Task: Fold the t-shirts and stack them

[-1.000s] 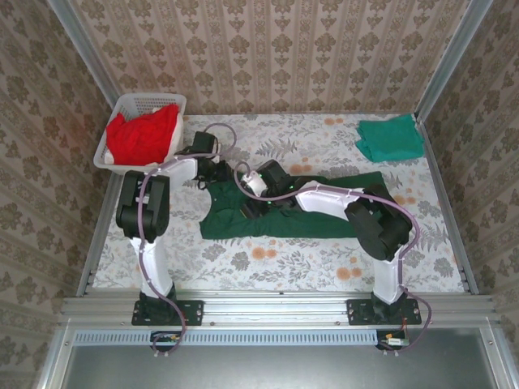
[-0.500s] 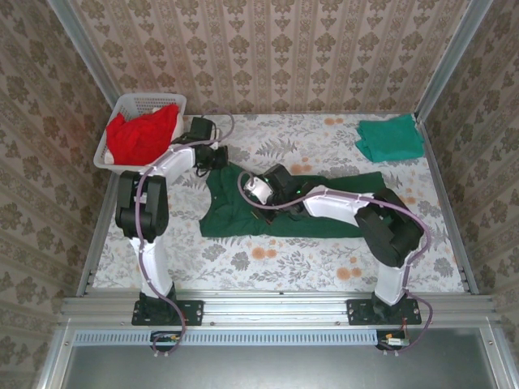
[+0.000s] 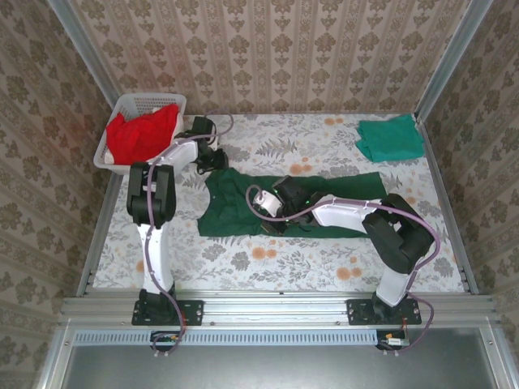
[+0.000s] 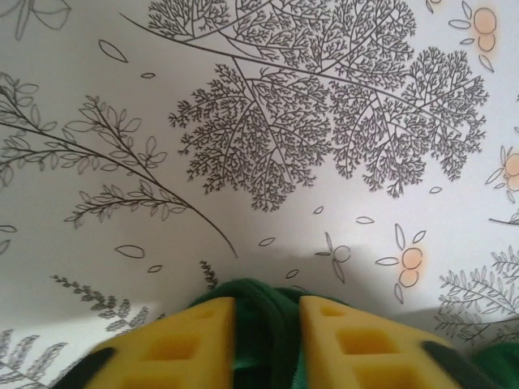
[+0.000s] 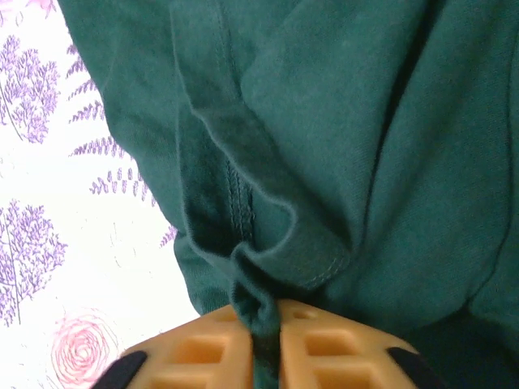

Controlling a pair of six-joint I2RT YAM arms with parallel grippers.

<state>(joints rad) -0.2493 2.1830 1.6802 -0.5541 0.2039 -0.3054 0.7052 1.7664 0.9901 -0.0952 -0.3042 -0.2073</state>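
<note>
Top external: The dark green t-shirt (image 3: pixel 243 212) lies across the middle of the table (image 3: pixel 268 259), its long axis running left to right. The left gripper (image 3: pixel 216 160) sits at the shirt's far-left corner. The right gripper (image 3: pixel 272 217) sits at its near edge, left of centre. Most of the cloth trails off to the right of both, so the right arm is the nearer to the bulk. A fold would likely have to carry the held edges that way. The teal t-shirt (image 3: pixel 391 138) lies in the far-right corner, well apart. The red t-shirts (image 3: pixel 142 134) are heaped in the white basket (image 3: pixel 150 100) at far left.

Left wrist: The left gripper (image 4: pixel 268 328) has its yellow fingers (image 4: pixel 195 340) drawn close on a ridge of the dark green t-shirt (image 4: pixel 263 312). Bare patterned table (image 4: pixel 284 121) lies beyond the tips.

Right wrist: The right gripper (image 5: pixel 263 328) pinches a bunched, stitched hem of the dark green t-shirt (image 5: pixel 365 121) between its fingers (image 5: pixel 203 348). The cloth spreads away ahead and to the right of the tips, with bare table (image 5: pixel 49 203) to the left.
</note>
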